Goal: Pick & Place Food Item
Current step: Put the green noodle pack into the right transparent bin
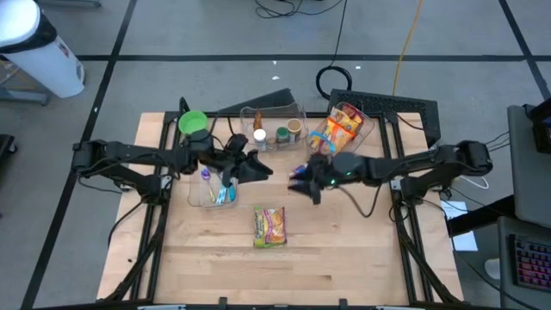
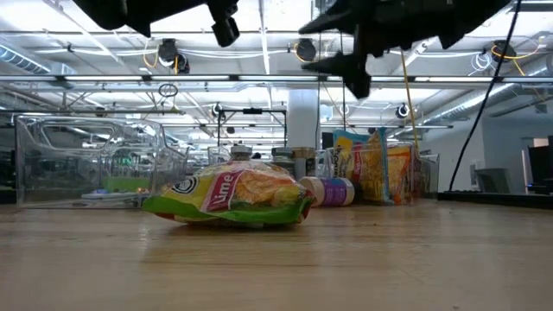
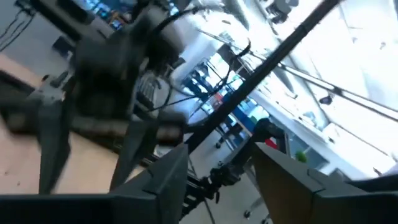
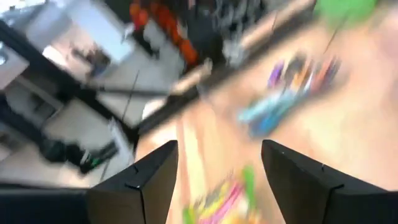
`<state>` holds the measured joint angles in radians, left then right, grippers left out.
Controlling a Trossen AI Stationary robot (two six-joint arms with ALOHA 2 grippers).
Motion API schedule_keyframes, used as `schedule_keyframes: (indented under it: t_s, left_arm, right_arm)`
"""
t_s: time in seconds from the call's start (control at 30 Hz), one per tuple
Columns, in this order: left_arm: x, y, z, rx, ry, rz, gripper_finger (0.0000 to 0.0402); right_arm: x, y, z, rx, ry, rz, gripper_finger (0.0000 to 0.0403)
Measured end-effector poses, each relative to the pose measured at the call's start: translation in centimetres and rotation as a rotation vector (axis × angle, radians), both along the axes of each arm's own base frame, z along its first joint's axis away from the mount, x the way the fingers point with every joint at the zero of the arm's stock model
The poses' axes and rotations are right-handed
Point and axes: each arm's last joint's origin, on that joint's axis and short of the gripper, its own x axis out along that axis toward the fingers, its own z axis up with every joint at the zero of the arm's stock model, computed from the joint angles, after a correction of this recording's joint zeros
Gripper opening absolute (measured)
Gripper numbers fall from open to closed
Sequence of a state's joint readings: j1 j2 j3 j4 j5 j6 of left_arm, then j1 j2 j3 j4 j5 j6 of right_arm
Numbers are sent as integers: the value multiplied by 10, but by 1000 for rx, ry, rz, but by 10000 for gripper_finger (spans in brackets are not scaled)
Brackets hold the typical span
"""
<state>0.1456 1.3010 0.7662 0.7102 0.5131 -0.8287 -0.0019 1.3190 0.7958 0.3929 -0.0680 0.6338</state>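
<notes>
- Lime-green snack bag (image 1: 269, 226) lies flat on the counter (image 1: 344, 258), lower centre.
- Left tool (image 1: 258, 167), mid-frame, jaws parted, empty.
- Right tool (image 1: 299, 182) just beside it, open, empty.

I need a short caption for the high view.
Both open grippers, left and right, hover above the middle of the table.

A robotics lab is shown: a wooden table (image 1: 344, 267) is framed by dark rigging, cables (image 1: 405, 43) are strewn over a tiled floor, and ceiling trusses (image 2: 259, 82) are lit overhead.
</notes>
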Motion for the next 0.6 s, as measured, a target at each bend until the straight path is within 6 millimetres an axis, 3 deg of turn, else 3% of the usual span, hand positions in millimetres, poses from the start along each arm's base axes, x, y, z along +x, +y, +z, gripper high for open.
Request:
schedule_keyframes:
  t_s: [0.37, 0.6]
  left_arm:
    - [-1, 7, 3, 35, -3, -62, 209]
    - [-4, 17, 2, 5, 27, -92, 209]
  right_arm:
    - [29, 20, -77, 285, 324, 97, 224]
    - [39, 17, -103, 341, 358, 91, 224]
